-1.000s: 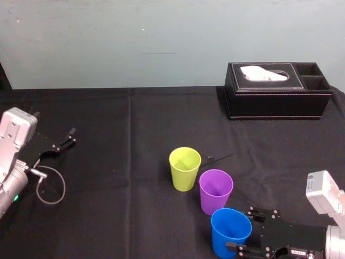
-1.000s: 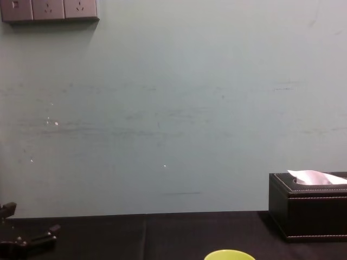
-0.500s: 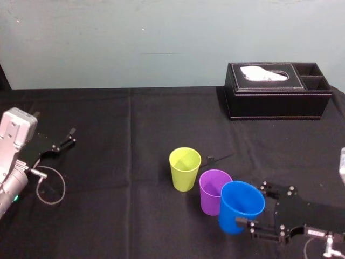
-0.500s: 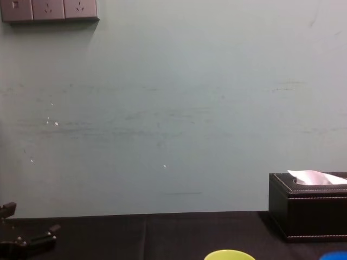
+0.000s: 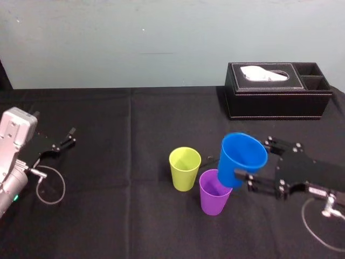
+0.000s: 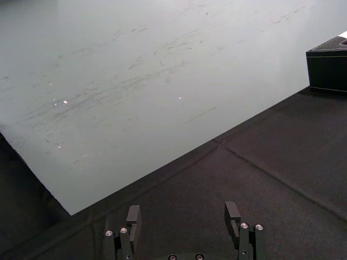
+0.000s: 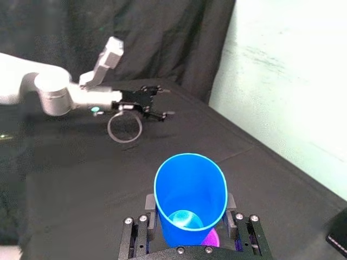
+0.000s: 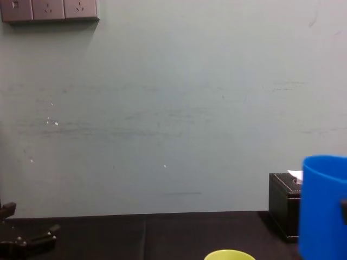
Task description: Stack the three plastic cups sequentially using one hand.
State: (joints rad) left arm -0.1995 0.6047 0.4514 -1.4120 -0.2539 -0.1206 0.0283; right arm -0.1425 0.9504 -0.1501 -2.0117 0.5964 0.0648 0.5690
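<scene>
Change since a second ago: blue cup [image 5: 242, 159] is off the desk [image 5: 108, 216]. It was standing at the near edge in front of the purple cup [image 5: 214, 193]; now it's airborne, carried up and away from the robot. The right hand [image 5: 254, 159] is clamped on it, one finger on either side of the cup, and the right wrist view confirms that grip [image 7: 190, 216]. The chest view now catches the cup [image 8: 325, 206] at its right edge in front of the tissue box [image 5: 277, 91], so the lift is real height and not just a slide. Purple and yellow-green cup [image 5: 184, 168] haven't moved; both are upright, mouths up, just beside each other mid-desk. My read: pick and lift are done, this is the transport leg, and nothing is nested yet. Relative to the hand, the blue cup sits between the fingers, mouth up, slightly tilted with its base leaning toward the purple cup. In the head view its base overlaps the purple rim on the right side, and in the wrist view a sliver of purple [image 7: 211, 236] peeks past the base. So it's close to over the target but probably not centred; I can't tell the exact offset. The left hand [image 5: 62, 143] is parked at the left of the desk, fingers spread [image 6: 182, 227], holding nothing.
</scene>
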